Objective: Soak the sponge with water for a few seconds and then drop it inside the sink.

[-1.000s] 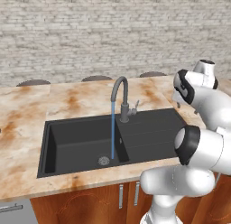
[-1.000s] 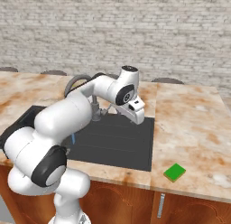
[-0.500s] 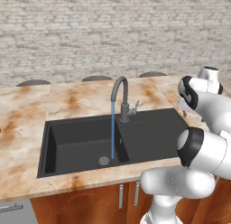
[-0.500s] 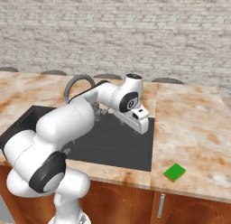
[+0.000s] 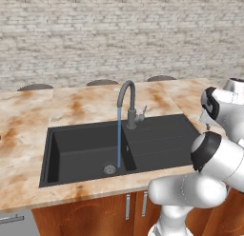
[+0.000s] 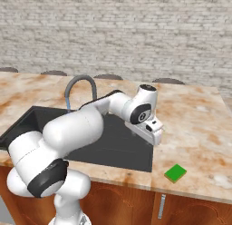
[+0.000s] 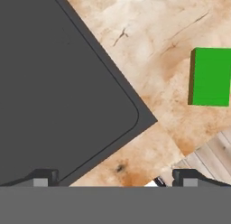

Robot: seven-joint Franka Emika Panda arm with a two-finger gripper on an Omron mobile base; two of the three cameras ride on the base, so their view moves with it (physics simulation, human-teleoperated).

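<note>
i've got the gripper (image 7: 113,180) over the sink (image 6: 113,151) drainboard's front right corner, jaws wide apart and empty, sponge (image 6: 175,173) flat on the counter (image 6: 199,129) near the front edge, water (image 5: 119,137) running into the basin

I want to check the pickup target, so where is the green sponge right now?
In the right base view the sponge lies flat on the marble counter, near its front edge, just right of the black sink's front right corner.

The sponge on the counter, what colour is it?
Bright green; the sponge shows best in the hand view.
</note>
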